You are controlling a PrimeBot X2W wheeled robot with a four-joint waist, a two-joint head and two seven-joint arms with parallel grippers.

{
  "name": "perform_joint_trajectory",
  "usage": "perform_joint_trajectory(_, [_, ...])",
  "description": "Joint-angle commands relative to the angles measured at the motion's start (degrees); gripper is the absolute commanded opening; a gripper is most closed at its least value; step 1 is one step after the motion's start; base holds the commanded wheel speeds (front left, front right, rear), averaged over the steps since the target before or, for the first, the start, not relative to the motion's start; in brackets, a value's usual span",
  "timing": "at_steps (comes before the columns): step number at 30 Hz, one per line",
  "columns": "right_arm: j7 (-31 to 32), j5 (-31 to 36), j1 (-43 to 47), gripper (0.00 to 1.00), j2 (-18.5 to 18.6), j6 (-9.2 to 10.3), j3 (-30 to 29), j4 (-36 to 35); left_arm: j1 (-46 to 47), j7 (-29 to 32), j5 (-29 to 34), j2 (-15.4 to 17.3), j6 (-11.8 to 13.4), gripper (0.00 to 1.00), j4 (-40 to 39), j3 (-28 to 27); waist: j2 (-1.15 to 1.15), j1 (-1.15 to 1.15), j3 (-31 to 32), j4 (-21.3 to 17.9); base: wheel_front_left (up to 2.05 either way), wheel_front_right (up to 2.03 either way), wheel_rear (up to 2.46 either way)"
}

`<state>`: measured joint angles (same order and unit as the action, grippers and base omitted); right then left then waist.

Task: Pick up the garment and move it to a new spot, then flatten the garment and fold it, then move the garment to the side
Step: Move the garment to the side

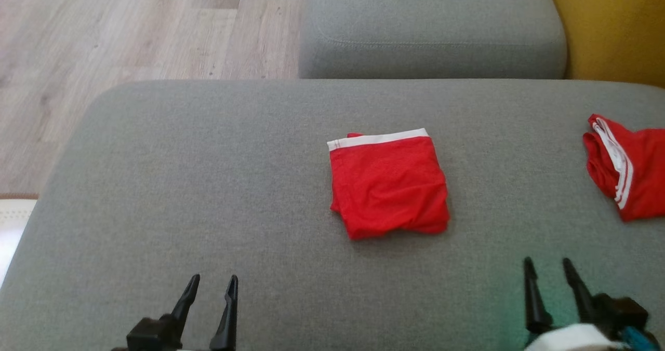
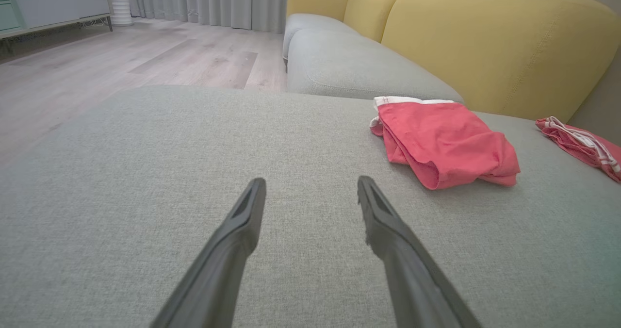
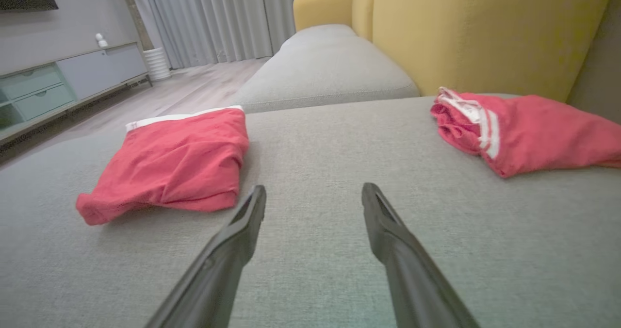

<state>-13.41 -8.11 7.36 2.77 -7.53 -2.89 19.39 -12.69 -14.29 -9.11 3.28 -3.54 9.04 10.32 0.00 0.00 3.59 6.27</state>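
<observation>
Head view, we list: one pair of red boxer briefs (image 1: pixel 388 185) with a white waistband, folded into a rough square and lying near the middle of the grey sofa cushion (image 1: pixel 208 185), touched by neither arm. We also count a second red garment (image 1: pixel 634 174) with white stripes, crumpled at the cushion's right edge, well apart from the first. Left end effector (image 1: pixel 215 278) and right end effector (image 1: pixel 548 261) both stand released and empty over the cushion's near part, fingers spread; wooden floor (image 1: pixel 130 29) lies beyond on the left.
</observation>
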Motion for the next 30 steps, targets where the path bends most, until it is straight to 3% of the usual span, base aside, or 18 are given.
perform_joint_trajectory(1, [1.4, -1.57, -4.65, 1.0, 1.19, 0.04, 2.26, -1.89, 3.28, -0.71, 0.36, -0.4, -0.09, 1.0, -1.85, -1.55, 0.0, 0.0, -0.41, 0.28, 0.0, 0.0, 0.0])
perform_joint_trajectory(9, [23.17, -15.11, -17.14, 1.0, 5.01, 0.04, 6.21, -4.26, 5.62, -0.71, -0.68, -0.4, -0.13, 1.0, -2.06, 1.12, 0.0, 0.0, -5.16, 3.29, 0.0, 0.0, 0.0])
perform_joint_trajectory(13, [32.61, -17.44, -24.08, 1.0, 6.19, 0.04, 7.26, -1.41, 7.84, -0.71, -1.76, -0.4, 0.16, 1.0, -1.93, 3.5, 0.0, 0.0, -8.96, 5.43, 0.0, 0.0, 0.0])
perform_joint_trajectory(27, [41.38, -17.32, -37.01, 1.0, 4.47, 0.04, 4.19, 16.02, 12.52, -0.71, -3.58, -0.4, 1.76, 1.0, -1.56, 7.35, 0.0, 0.0, -13.66, 9.98, 0.0, 0.0, 0.0])
perform_joint_trajectory(28, [41.67, -17.66, -37.65, 0.88, 4.17, 0.04, 4.27, 16.91, 12.6, -0.71, -3.55, -0.4, 1.87, 1.0, -1.61, 7.27, 0.0, 0.0, -13.79, 9.8, 0.0, 0.0, 0.0])
perform_joint_trajectory(29, [41.44, -17.95, -38.29, 0.0, 3.91, 0.04, 4.19, 17.58, 12.69, -0.71, -3.46, -0.4, 1.98, 1.0, -1.67, 7.19, 0.0, 0.0, -13.93, 9.46, 0.0, 0.0, 0.0])
perform_joint_trajectory(30, [40.85, -18.19, -38.94, 0.0, 3.72, 0.04, 4.34, 17.89, 12.79, -0.71, -3.42, -0.4, 2.06, 1.0, -1.74, 7.16, 0.0, 0.0, -14.06, 8.98, 0.0, 0.0, 0.0])
